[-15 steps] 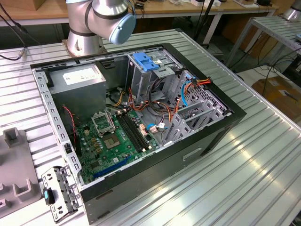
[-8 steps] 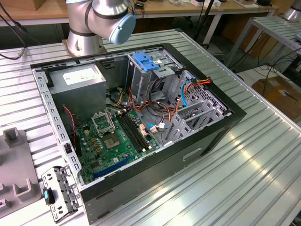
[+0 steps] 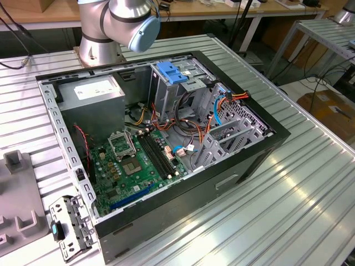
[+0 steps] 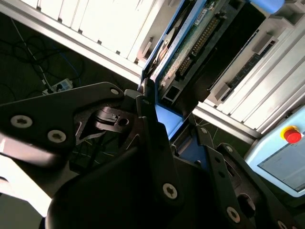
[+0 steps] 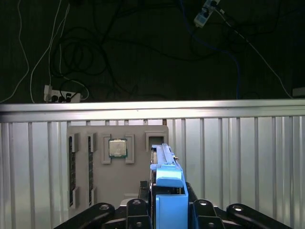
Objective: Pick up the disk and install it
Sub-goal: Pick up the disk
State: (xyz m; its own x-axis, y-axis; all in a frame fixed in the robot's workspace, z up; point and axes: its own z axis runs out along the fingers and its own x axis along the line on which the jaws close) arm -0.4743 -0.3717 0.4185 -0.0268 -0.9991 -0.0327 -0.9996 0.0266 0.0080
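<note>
While your gripper (image 5: 169, 210) is clamped on the disk (image 5: 167, 167), you see the disk edge-on in the first wrist view, upright between 2 fingers (image 5: 143, 214). Beyond it, the grey tray (image 5: 95, 191) lies just inside the table (image 5: 238, 157) edge, and then comes open dark floor (image 5: 143, 47).

The disk (image 5: 167, 171) edge-on in the black pincer (image 5: 170, 205), a grey tray (image 5: 97, 191) with a processor chip (image 5: 117, 148) beyond it
</note>
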